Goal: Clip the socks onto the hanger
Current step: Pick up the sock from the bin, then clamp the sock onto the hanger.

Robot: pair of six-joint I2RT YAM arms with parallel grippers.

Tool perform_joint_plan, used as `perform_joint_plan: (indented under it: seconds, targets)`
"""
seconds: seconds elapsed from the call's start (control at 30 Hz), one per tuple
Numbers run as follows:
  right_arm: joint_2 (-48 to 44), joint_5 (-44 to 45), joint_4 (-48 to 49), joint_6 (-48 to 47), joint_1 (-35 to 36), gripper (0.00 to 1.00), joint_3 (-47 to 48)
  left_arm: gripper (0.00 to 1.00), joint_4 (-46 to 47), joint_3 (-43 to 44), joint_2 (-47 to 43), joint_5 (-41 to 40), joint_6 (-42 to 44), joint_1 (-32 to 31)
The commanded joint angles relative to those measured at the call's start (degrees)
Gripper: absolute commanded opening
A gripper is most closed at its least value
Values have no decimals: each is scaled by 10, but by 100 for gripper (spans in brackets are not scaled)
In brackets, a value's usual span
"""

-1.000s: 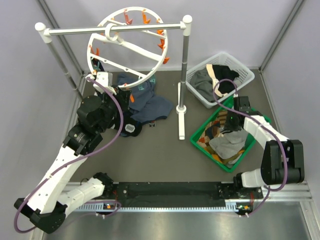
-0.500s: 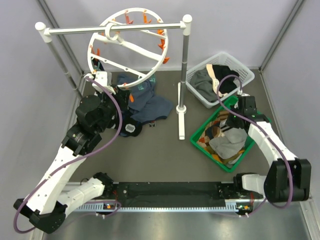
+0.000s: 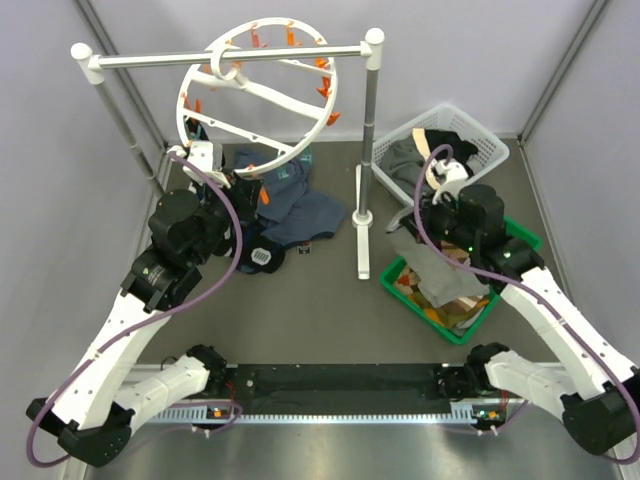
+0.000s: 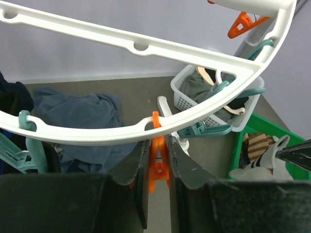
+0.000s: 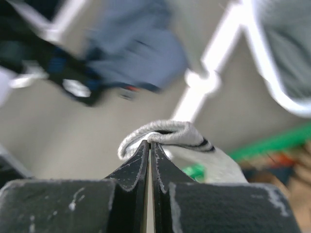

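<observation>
Currently held, two items. Left fingers: clamped on an orange clip at the lower rim of the hanger. Right fingers: pressed together on the folded edge of a light grey sock, which hangs over the green bin, well apart from the hanger. Step, as I judge it: sock picked, clipping not yet done. Next calls for carrying the sock's edge across into that clip's mouth, then easing my left hold.

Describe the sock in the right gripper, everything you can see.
The sock is light grey, soft ribbed knit, with thin dark lines near its folded edge. The right gripper is shut on that fold; the rest hangs limp above the green bin. Blur hides finer detail.
</observation>
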Motion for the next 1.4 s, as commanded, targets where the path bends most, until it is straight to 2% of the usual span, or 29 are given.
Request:
perform_joint_plan:
  seconds: [0.0,0.23,0.57,0.87,1.37]
  targets:
    - [5,-24,92,2,105,0,62,0,33,25,2,31,-10,1]
    - [85,-45,158,3,216,0,162,0,52,34,17,77,-29,1]
    - [230,-72,209,-3,295,0,260,0,87,22,18,143,-50,2]
    - [276,-70,211,7,298,0,291,0,105,1,5,161,-47,1]
    - [262,-59,207,4,298,0,298,0,92,-26,-8,140,22,1]
